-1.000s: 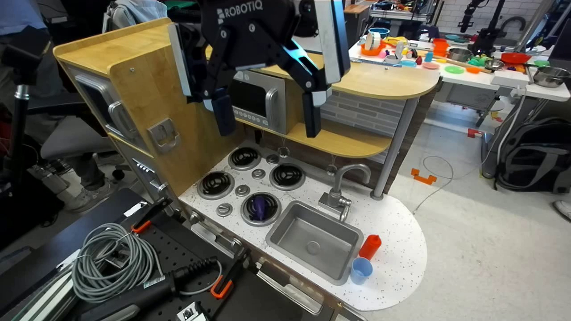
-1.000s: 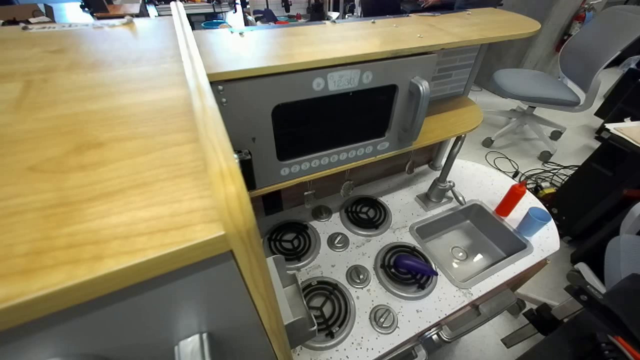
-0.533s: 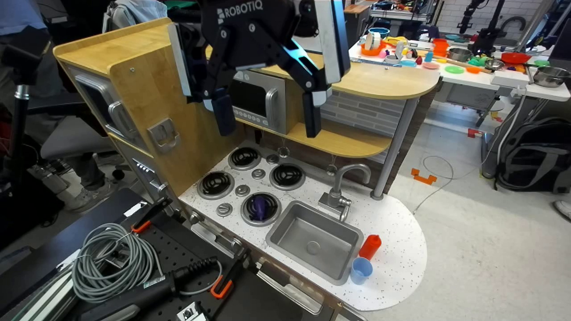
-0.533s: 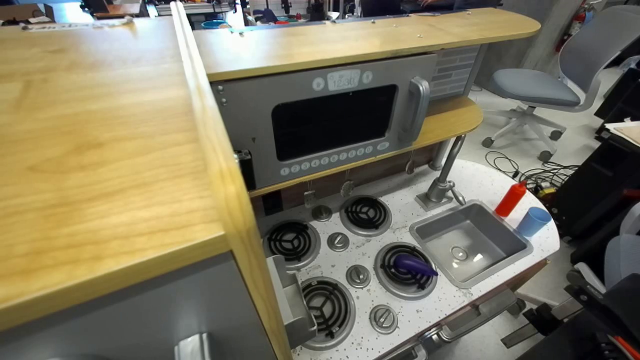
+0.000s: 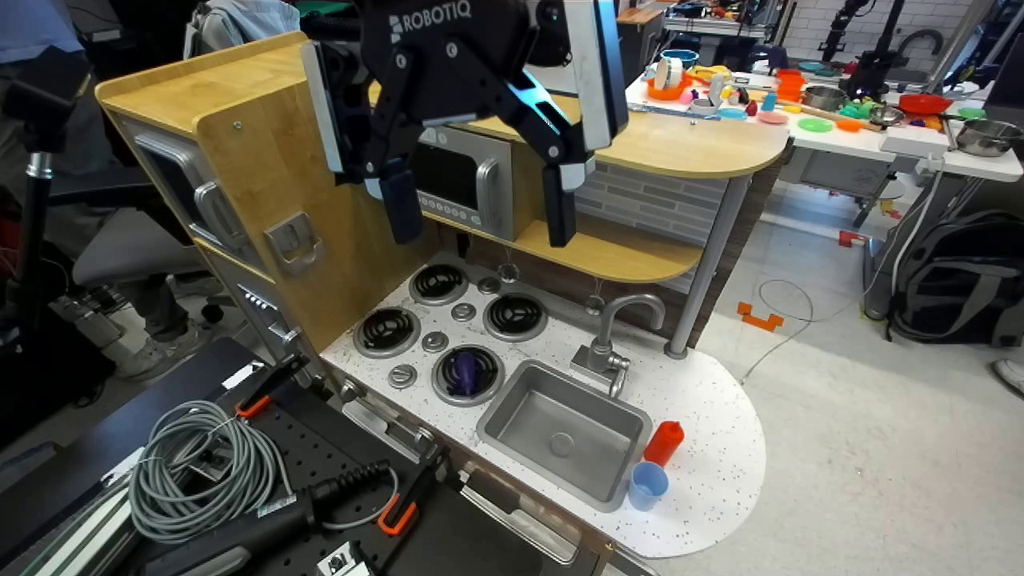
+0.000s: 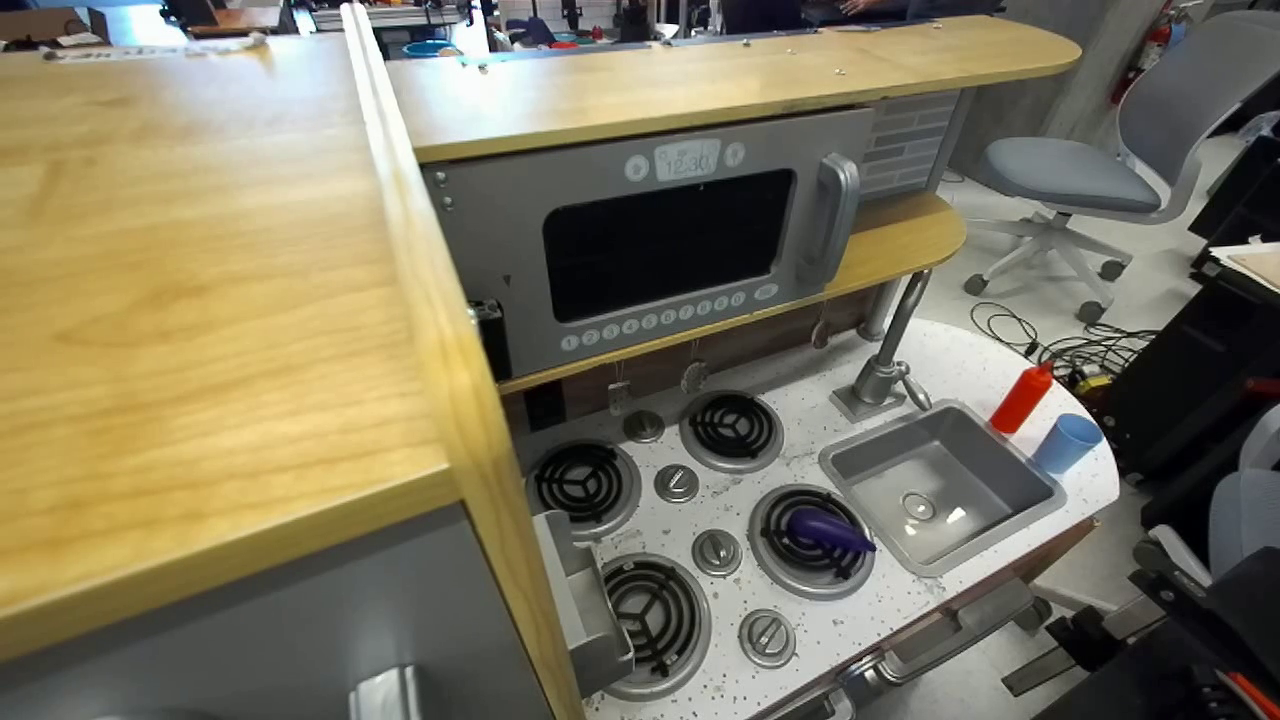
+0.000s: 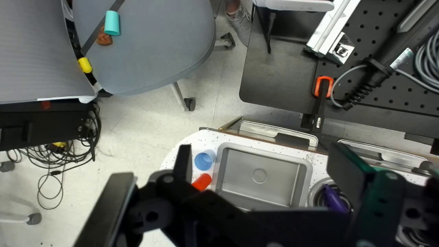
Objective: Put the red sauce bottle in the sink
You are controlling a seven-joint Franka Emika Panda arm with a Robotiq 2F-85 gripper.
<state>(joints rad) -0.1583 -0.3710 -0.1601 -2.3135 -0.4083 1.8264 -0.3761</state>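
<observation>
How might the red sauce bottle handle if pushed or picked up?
Standing upright and narrow, the red sauce bottle could tip under a sideways push. Once down, its rounded body might roll. Smooth, plastic-looking sides suggest it's light, perhaps slippery.

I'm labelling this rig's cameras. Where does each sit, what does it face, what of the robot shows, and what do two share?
In an exterior view: high in front of the counter, facing down onto it; open gripper at the top.
In an exterior view: high by the cabinet, facing down past the microwave; no robot part visible.
Wrist view: up high, facing down at the sink; fingers on both sides.
Both exterior views share the bottle, cup, faucet and sink.
</observation>
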